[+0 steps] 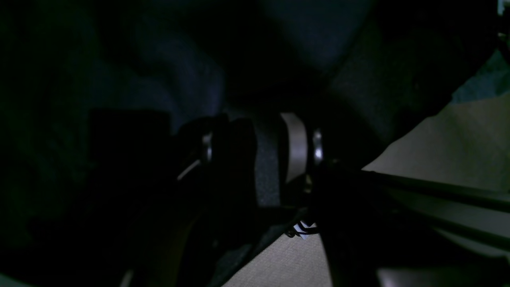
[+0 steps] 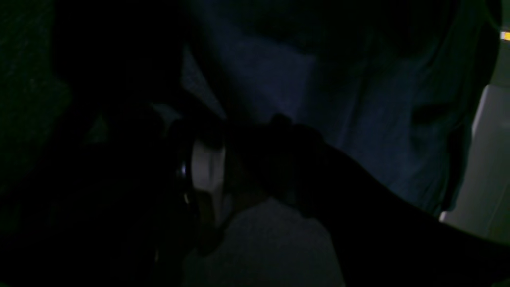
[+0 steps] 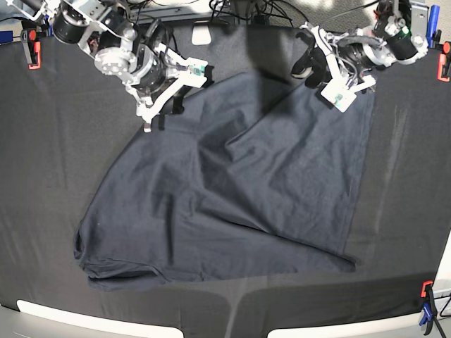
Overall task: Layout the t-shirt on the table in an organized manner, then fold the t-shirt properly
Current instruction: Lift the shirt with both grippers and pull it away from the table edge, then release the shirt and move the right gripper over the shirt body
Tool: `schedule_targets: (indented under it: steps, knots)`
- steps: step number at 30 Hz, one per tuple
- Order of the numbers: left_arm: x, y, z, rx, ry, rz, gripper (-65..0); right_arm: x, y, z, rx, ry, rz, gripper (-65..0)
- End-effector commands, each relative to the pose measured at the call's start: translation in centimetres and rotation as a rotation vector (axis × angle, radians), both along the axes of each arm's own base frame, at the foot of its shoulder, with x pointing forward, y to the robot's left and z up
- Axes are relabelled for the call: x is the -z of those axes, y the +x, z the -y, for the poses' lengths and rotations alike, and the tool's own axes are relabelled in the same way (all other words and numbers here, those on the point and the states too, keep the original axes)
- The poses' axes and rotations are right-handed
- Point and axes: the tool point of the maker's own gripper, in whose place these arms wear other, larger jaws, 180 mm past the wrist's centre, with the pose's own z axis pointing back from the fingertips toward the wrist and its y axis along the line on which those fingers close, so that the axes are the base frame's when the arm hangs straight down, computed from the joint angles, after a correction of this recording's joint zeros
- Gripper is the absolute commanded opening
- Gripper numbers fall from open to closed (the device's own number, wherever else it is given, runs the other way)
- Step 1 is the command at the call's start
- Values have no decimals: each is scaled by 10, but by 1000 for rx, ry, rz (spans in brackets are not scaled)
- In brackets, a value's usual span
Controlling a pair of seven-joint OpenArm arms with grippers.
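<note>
The dark navy-grey t-shirt lies spread on the black table, with a raised fold running toward its far right corner. In the base view my left gripper is over that far right corner, well above the table. The left wrist view is very dark and shows dark cloth below the parted fingers, one with a pale pad. My right gripper is at the shirt's far left corner, its white fingers apart over the edge. In the right wrist view a pale pad stands away from the other finger, with shirt cloth behind.
Red clamps sit at the far left edge and far right edge. A red and blue clamp is at the near right corner. Cables and hardware lie beyond the far edge. The pale rim runs along the near side.
</note>
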Motion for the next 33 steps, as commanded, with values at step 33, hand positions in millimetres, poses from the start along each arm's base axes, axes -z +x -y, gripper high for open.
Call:
schedule_targets:
  steps: [33]
  knots:
    - [-3,15,-13,-73,52,54,-470,-124,27,20,142,65,281,-650]
